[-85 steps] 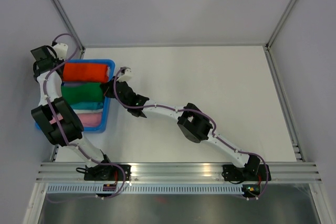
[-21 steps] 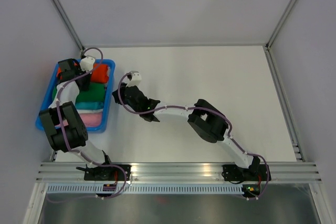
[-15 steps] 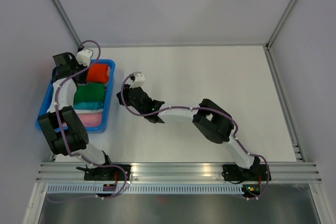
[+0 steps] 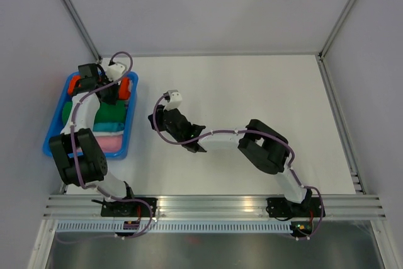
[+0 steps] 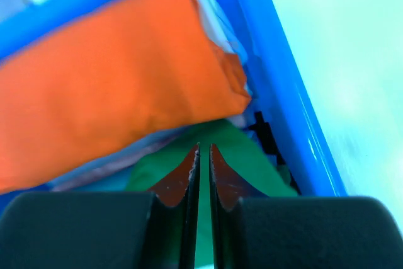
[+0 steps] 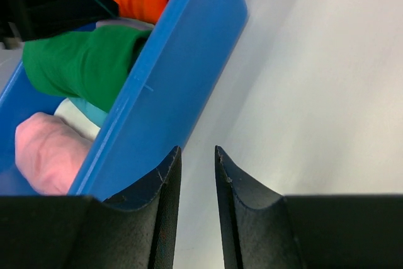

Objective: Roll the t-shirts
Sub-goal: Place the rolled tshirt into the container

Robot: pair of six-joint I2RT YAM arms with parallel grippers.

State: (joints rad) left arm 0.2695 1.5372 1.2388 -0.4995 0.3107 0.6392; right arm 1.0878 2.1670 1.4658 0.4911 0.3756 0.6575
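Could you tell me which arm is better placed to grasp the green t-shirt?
Left, likely: the left gripper hangs over the blue bin near the green t-shirt; the right gripper is outside, over the table.

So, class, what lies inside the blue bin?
An orange-red bundle, the green t-shirt, a teal bundle and a pink bundle, in a row. Anything beneath them in the bin is covered.

The top camera looks straight down on the whole table (image 4: pixel 252 105), arm bases at 6 o'clock. Both wrist cameras sit close, sharing the bin (image 6: pixel 170 92) and green shirt (image 6: pixel 82 61), at 9 o'clock from above.
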